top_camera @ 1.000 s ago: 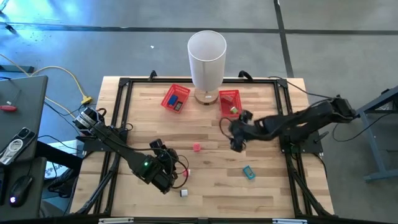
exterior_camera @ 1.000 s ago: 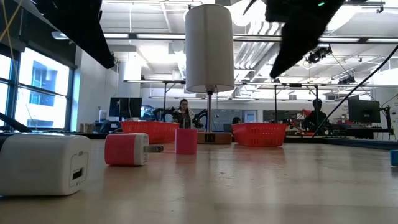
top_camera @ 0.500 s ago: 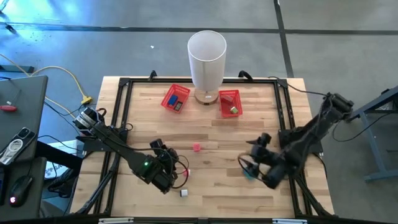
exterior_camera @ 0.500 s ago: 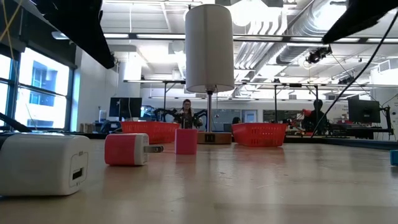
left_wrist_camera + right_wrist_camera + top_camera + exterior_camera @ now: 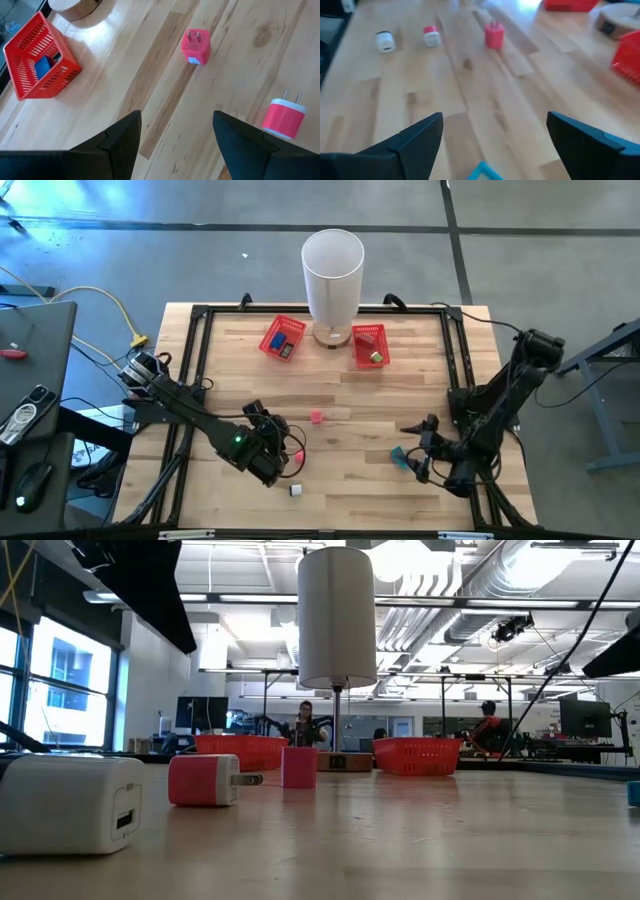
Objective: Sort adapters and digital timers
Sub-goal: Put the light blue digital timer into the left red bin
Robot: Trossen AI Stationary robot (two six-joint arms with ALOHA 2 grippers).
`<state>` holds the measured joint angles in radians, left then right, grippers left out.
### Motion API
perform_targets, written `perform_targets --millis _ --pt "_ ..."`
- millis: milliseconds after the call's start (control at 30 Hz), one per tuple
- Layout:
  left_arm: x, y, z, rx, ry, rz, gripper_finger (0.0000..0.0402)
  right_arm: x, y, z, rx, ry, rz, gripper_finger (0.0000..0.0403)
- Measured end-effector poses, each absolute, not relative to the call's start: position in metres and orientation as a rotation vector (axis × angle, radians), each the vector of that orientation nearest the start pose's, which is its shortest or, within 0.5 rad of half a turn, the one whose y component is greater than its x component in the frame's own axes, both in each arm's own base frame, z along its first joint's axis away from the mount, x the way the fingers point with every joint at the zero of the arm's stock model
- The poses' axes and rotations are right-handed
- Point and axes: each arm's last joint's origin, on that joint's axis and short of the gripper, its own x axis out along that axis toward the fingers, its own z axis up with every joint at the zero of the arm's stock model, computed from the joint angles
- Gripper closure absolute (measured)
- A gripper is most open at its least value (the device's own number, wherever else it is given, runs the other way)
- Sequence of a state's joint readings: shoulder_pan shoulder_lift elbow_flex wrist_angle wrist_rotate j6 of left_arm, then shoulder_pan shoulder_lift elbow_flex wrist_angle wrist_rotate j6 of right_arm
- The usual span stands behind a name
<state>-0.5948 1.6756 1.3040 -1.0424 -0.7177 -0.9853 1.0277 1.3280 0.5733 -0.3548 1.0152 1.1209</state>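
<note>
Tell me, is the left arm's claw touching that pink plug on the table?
Apart. The left wrist view shows bare wood between the left gripper and the pink plug, which lies well ahead of the open jaws.

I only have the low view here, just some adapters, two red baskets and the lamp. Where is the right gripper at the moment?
Observer: The right gripper is open, right by a teal item on the right side of the table.
Operator: And the left one?
Observer: The left gripper is open and empty, beside the pink-and-white adapter.
Operator: Is there anything in the baskets?
Observer: The left red basket holds a blue item.
</note>
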Motion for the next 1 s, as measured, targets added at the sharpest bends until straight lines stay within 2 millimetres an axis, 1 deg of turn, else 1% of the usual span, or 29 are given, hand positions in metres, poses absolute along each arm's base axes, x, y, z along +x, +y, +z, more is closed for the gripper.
perform_targets --millis 133,267,500,600,767,1000 --pt "0.271 -0.156 0.244 -0.029 0.905 0.611 0.0165 0.131 0.175 0.157 0.155 0.461 -0.256 0.0059" --pt "0.273 -0.153 0.244 -0.04 0.904 0.619 0.0165 0.131 0.181 0.151 0.19 0.501 -0.222 0.0059" --pt "0.276 -0.149 0.245 -0.047 0.904 0.627 0.0165 0.12 0.191 0.139 0.268 0.558 -0.197 0.0059" --pt "0.277 -0.148 0.245 -0.053 0.9 0.627 0.0165 0.116 0.192 0.139 0.277 0.574 -0.193 0.0059" --pt "0.279 -0.146 0.245 -0.056 0.899 0.631 0.0165 0.108 0.188 0.141 0.29 0.647 -0.264 0.0059" --pt "0.279 -0.147 0.245 -0.05 0.898 0.622 0.0165 0.108 0.189 0.14 0.338 0.679 -0.274 0.0059"
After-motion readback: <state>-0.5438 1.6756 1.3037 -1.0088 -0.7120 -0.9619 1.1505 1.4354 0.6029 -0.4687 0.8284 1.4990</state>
